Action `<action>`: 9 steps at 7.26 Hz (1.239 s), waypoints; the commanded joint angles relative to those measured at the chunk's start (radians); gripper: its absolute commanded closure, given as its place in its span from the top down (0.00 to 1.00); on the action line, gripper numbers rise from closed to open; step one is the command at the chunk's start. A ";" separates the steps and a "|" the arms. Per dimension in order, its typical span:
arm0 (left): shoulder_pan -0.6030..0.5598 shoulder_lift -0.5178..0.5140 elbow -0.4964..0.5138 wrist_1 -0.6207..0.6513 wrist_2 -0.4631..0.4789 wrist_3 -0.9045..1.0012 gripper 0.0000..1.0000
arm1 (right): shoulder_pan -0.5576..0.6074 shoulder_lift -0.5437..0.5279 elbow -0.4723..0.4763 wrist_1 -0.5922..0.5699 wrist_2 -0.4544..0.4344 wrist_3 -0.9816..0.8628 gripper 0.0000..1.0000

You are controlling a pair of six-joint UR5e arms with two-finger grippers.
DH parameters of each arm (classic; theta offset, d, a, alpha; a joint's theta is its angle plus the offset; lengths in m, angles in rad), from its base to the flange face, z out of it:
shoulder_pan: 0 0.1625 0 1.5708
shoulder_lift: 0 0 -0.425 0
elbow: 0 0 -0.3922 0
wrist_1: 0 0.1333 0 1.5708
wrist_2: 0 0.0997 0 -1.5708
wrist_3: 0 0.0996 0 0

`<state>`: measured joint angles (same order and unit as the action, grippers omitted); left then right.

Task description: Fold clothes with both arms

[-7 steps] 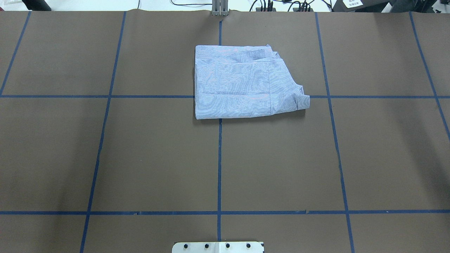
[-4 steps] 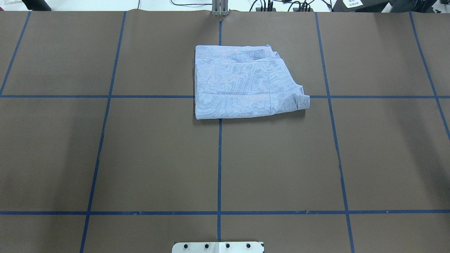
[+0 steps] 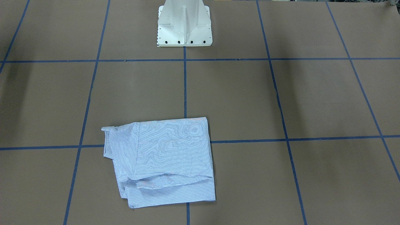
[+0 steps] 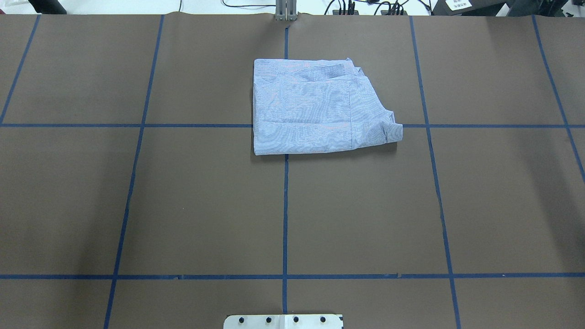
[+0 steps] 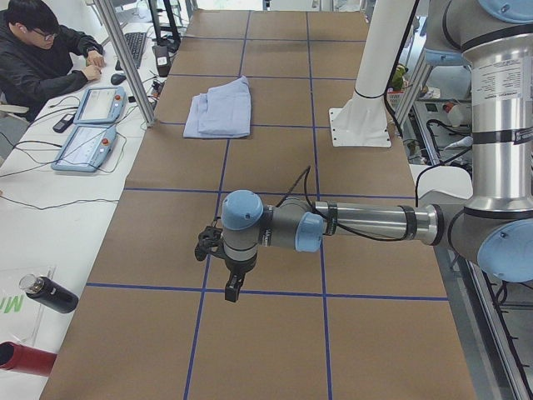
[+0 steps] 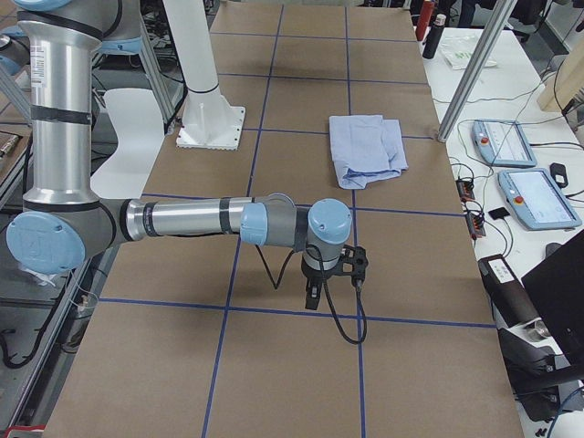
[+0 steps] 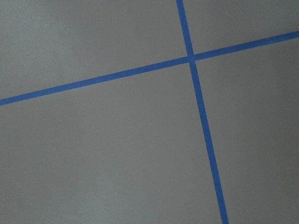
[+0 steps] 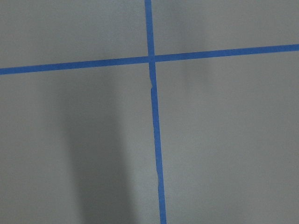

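Note:
The shirt (image 4: 311, 109) lies folded into a compact, roughly square bundle on the brown table, at the far centre; it also shows in the front-facing view as the shirt (image 3: 168, 156), and as the shirt (image 5: 221, 108) and the shirt (image 6: 365, 146) in the side views. Both arms are out of the overhead and front-facing views. My left gripper (image 5: 233, 292) hangs well above the table's near end in the exterior left view, far from the shirt. My right gripper (image 6: 312, 297) hangs likewise at the other end. I cannot tell whether either is open or shut. Both wrist views show only bare table with blue tape lines.
The white pedestal base (image 3: 184, 25) stands at the robot's edge of the table. A person (image 5: 42, 50) sits at a side desk with teach pendants (image 5: 87, 125) and a dark bottle (image 5: 50, 293). The pendants (image 6: 525, 173) lie beyond the far edge.

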<state>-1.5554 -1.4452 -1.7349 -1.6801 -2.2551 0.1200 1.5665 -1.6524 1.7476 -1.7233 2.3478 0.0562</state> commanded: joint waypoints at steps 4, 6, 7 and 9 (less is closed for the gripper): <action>0.000 0.005 -0.020 -0.001 0.000 -0.022 1.00 | 0.020 -0.012 -0.028 0.045 -0.019 0.005 1.00; 0.000 0.008 -0.020 -0.001 -0.003 -0.061 1.00 | 0.020 -0.012 -0.028 0.047 -0.019 0.007 1.00; 0.000 0.008 -0.022 -0.003 -0.004 -0.139 1.00 | 0.020 -0.012 -0.028 0.047 -0.021 0.007 1.00; 0.000 0.009 -0.020 -0.003 -0.017 -0.146 1.00 | 0.020 -0.012 -0.026 0.047 -0.030 0.007 1.00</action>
<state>-1.5554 -1.4364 -1.7553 -1.6826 -2.2624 -0.0131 1.5861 -1.6644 1.7198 -1.6767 2.3210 0.0628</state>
